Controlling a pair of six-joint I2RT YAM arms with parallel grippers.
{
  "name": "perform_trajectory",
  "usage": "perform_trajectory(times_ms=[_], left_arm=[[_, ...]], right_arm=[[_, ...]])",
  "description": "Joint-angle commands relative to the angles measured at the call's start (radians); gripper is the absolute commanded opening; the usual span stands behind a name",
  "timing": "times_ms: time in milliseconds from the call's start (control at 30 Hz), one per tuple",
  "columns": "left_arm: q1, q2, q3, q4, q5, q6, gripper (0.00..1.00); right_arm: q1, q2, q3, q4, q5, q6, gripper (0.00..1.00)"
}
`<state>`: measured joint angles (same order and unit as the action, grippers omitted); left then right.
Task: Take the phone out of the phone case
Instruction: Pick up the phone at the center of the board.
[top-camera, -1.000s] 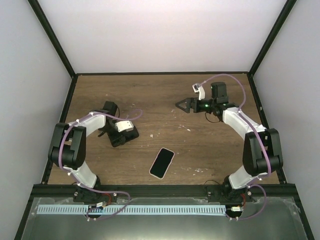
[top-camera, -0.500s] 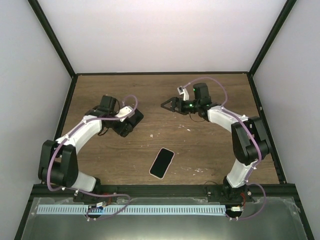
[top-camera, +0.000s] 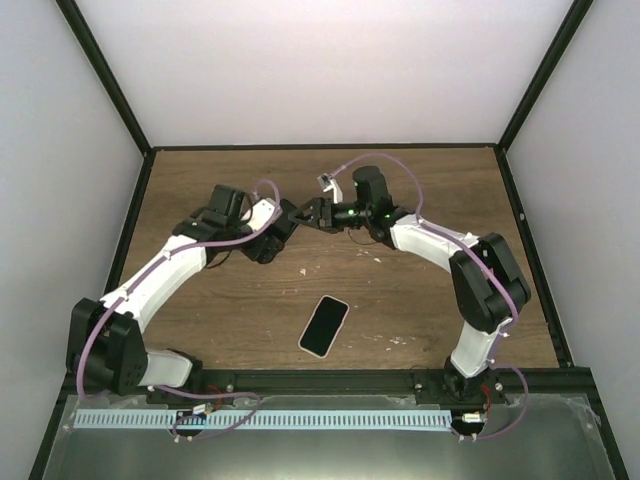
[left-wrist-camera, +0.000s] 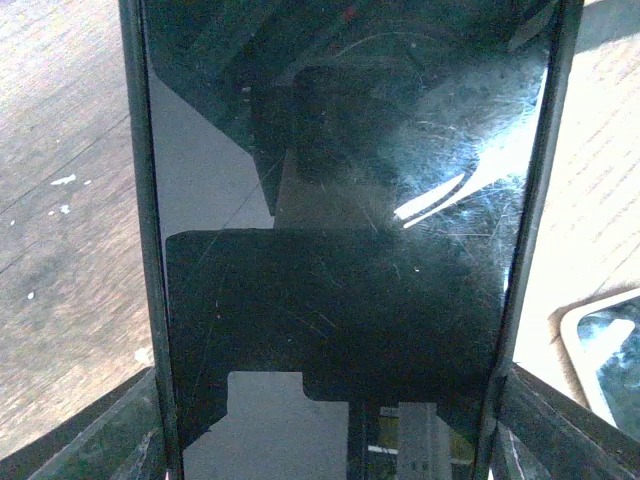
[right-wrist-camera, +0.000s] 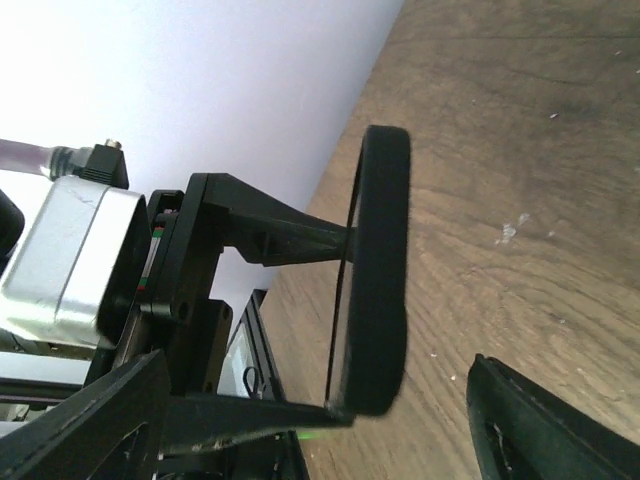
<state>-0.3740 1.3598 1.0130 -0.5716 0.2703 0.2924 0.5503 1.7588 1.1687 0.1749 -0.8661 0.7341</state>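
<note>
The left gripper (top-camera: 270, 238) is stretched out over the middle of the table (top-camera: 420, 290), clamped on the long sides of the phone (left-wrist-camera: 340, 250), which sits in its black case (right-wrist-camera: 375, 270) and is held up off the wood. Just to its right, the right gripper (top-camera: 302, 213) has its fingers (right-wrist-camera: 90, 420) spread wide either side of the case's edge, holding nothing. A second phone (top-camera: 324, 325) with a pale rim lies flat nearer the front

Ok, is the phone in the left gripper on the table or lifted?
Lifted. The left gripper clamps the phone by its long edges; the right wrist view shows it edge-on above the table.
</note>
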Motion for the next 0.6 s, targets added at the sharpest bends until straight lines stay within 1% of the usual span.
perform_trajectory(times_ms=[0, 200, 467, 567], left_arm=[[-0.034, -0.039, 0.051, 0.055, 0.001, -0.057, 0.37], [-0.083, -0.064, 0.057, 0.067, -0.016, -0.052, 0.37], [-0.097, -0.075, 0.058, 0.071, -0.021, -0.05, 0.36], [-0.106, -0.081, 0.048, 0.074, -0.039, -0.037, 0.37]], right_arm=[[0.019, 0.013, 0.024, 0.044, 0.006, 0.034, 0.72], [0.02, 0.02, 0.012, 0.064, 0.017, 0.044, 0.51], [0.02, 0.023, 0.018, 0.052, 0.033, 0.057, 0.24], [0.02, 0.027, 0.016, 0.047, 0.039, 0.068, 0.12]])
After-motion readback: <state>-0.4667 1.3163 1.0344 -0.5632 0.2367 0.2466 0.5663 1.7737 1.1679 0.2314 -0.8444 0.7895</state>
